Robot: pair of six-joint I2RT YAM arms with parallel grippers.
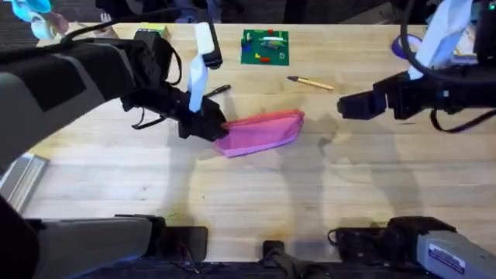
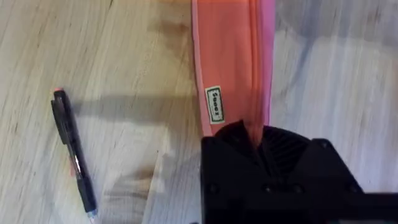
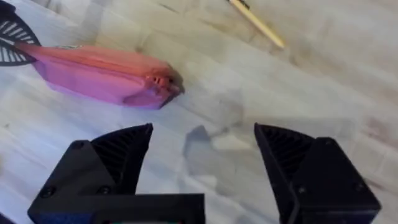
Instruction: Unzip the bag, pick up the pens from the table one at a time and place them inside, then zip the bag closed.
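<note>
My left gripper (image 2: pixel 255 140) pinches one end of the soft pink fabric pouch (image 1: pixel 260 132) lying mid-worktop, my right gripper (image 3: pixel 202 162) hangs spread nearby; it looks limp and light, so I'd grab the zipper pull.

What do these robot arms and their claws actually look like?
Both arms are mostly black with loose black cables. The left arm has a big grey segment; the right arm carries white wrapping. The right gripper has chunky black fingers with ribbed inner faces.
</note>
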